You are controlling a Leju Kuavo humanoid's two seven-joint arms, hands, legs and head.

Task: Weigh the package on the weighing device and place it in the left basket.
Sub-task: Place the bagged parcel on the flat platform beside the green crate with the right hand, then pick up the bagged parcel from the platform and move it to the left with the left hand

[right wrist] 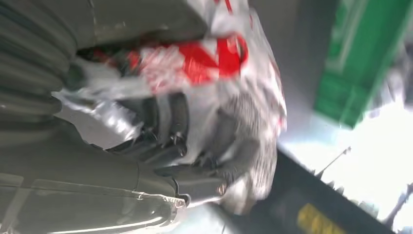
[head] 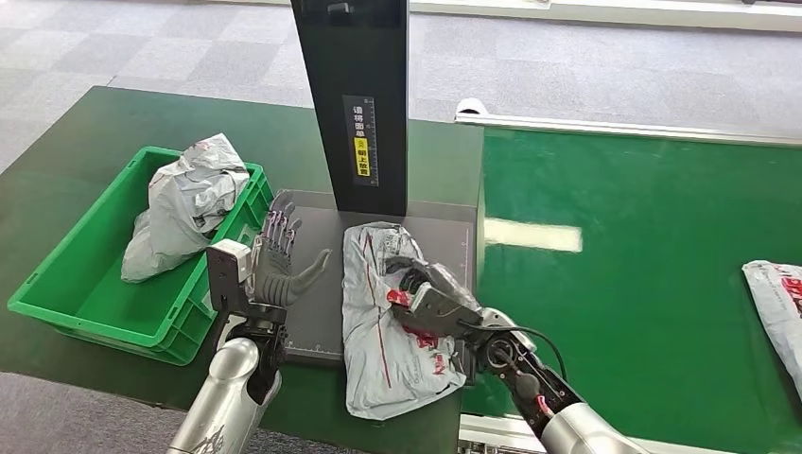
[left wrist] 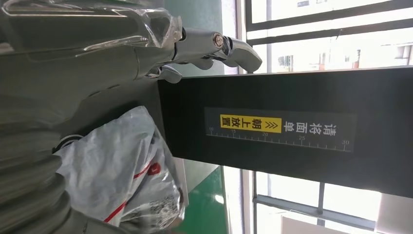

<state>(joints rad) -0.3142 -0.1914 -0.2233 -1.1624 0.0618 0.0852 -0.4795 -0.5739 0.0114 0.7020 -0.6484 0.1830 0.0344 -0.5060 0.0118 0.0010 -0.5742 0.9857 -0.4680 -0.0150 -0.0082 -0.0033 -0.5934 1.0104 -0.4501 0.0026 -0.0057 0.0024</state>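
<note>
Gripping the soft, crinkly package mid-body on the scale, right hand clamps it; left hand waits open-fingered alongside.

left robot hand spread, right robot hand gripping
</note>
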